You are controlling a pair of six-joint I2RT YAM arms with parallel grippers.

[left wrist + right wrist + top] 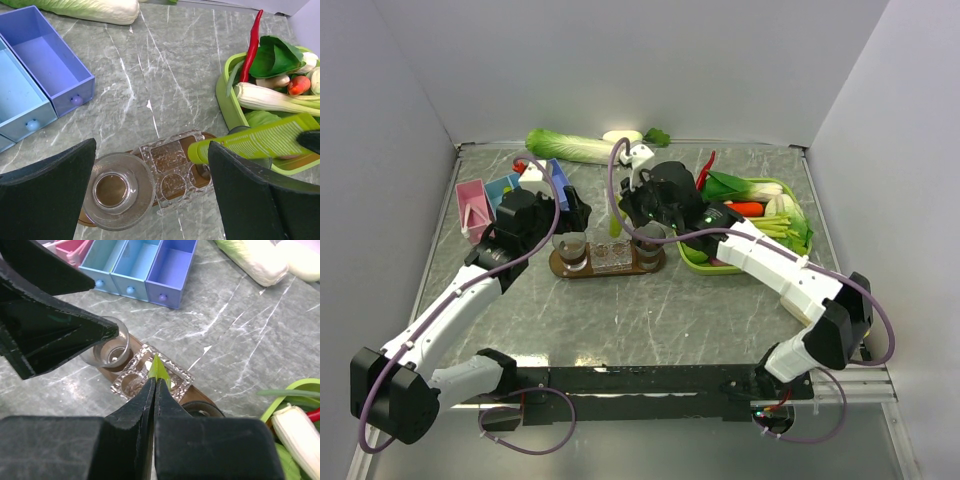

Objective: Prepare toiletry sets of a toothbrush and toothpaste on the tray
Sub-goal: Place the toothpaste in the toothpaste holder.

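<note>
The dark brown oval tray [605, 273] lies mid-table and carries two dark see-through tumblers [570, 247] [648, 240] with a clear holder [613, 256] between them. My right gripper [155, 385] is shut on a light-green toothpaste [159, 369] tube, which hangs pointed end down just above the clear holder [134, 381]. In the left wrist view the same toothpaste [255, 141] reaches in from the right over the tray [206, 135]. My left gripper [152, 150] hangs open over the left tumbler [118, 190], holding nothing. I cannot make out any toothbrush.
A lime-green basket [222, 95] of vegetables sits right of the tray. A blue compartment box [50, 65] and a pink box [472, 205] stand at the back left. A long cabbage [570, 147] lies by the back wall. The two grippers are close together above the tray.
</note>
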